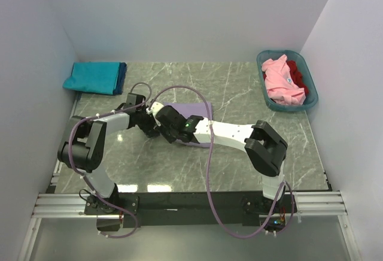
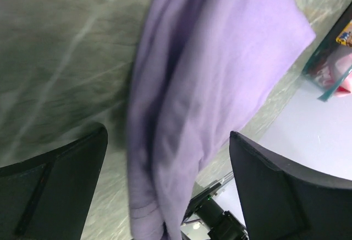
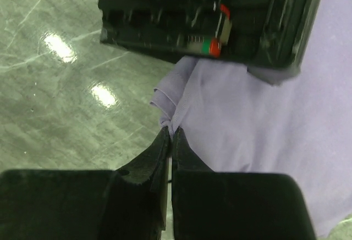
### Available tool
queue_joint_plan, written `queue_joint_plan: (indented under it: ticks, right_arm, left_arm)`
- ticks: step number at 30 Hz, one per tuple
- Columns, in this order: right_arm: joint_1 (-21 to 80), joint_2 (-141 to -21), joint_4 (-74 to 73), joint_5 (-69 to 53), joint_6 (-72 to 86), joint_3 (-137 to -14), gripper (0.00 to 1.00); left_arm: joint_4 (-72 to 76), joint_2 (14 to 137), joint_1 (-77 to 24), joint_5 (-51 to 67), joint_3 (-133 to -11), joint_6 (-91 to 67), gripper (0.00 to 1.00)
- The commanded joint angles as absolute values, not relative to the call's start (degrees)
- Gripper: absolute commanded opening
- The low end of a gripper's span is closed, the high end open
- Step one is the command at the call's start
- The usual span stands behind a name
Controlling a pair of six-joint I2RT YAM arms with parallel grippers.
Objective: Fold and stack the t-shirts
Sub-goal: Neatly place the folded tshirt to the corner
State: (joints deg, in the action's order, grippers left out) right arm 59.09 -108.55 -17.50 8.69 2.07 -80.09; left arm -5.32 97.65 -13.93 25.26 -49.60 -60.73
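Lavender t-shirt lying folded into a band mid-surface, largely hidden beneath both arms. Long axis left to right, right end toward the basket. Soft, light, limp cloth, prone to sagging. Best taken at a doubled edge or corner. Left hand spread wide over it, holding nothing. Right hand closed, apparently pinching the left-end fold.

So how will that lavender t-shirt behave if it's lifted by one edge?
Likely floppy: the lavender t-shirt shows soft folds, so it should drape and sag. Probably light, being thin cloth. Pushed, it would likely bunch up on the table rather than slide.
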Motion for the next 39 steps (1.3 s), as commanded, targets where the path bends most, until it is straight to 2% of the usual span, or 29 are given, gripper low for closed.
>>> queue_joint_plan:
  ticks: [1, 2, 8, 12, 14, 16, 17, 18, 20, 21, 22, 27, 34, 39]
  right_arm:
    - [58.01, -105.12, -14.50, 8.26, 3.51, -79.45, 0.00]
    - [57.92, -105.03, -14.33, 8.09, 3.60, -79.37, 0.00]
    - [57.48, -104.59, -13.89, 7.38, 4.30, -78.66, 0.00]
    - [57.30, -104.50, -14.06, 6.07, 4.74, -78.49, 0.00]
    - [57.22, -104.76, -14.32, 5.54, 4.75, -78.57, 0.01]
    - [57.30, -105.20, -15.11, 5.10, 4.92, -78.92, 0.06]
    - [57.30, -105.12, -15.38, 4.84, 5.36, -79.10, 0.11]
    - [57.30, -104.86, -15.82, 4.92, 5.62, -78.93, 0.24]
    - [57.04, -103.89, -16.61, 5.27, 6.32, -78.75, 0.38]
    - [56.87, -103.45, -18.18, 5.27, 6.76, -78.84, 0.48]
    - [56.60, -103.19, -19.50, 5.19, 7.46, -79.10, 0.52]
    - [52.74, -98.11, -24.78, -1.82, 13.62, -76.39, 0.66]
    - [47.38, -88.34, -29.79, -1.86, 15.29, -69.53, 0.70]
    - [44.57, -81.57, -31.38, -0.18, 17.31, -63.91, 0.87]
  left_arm:
    - [-2.99, 99.05, -15.82, 23.82, -47.55, -62.40, 0.99]
    - [-2.55, 99.23, -16.08, 23.82, -47.46, -62.49, 0.99]
    - [-3.08, 102.04, -17.67, 22.59, -48.69, -62.05, 0.73]
    - [-3.77, 101.78, -17.75, 20.48, -49.04, -60.91, 0.20]
    - [-6.58, 101.95, -17.75, 18.38, -50.88, -58.54, 0.11]
    - [-9.73, 102.30, -17.67, 16.62, -53.94, -54.52, 0.02]
    - [-11.15, 103.00, -17.67, 14.87, -55.27, -52.84, 0.01]
    - [-12.73, 103.36, -17.49, 13.55, -56.85, -50.91, 0.01]
    - [-17.81, 104.58, -17.32, 7.52, -61.77, -45.37, 0.01]
    - [-19.41, 105.20, -17.14, 5.64, -63.61, -43.35, 0.01]
    - [-20.90, 105.90, -17.05, 3.71, -67.37, -39.59, 0.01]
    - [-30.39, 112.67, -16.35, -8.84, -80.91, -31.83, 0.01]
    - [-32.61, 118.74, -14.51, -24.58, -92.98, -20.93, 0.01]
    - [-32.96, 121.37, -10.82, -29.96, -100.00, -17.24, 0.01]
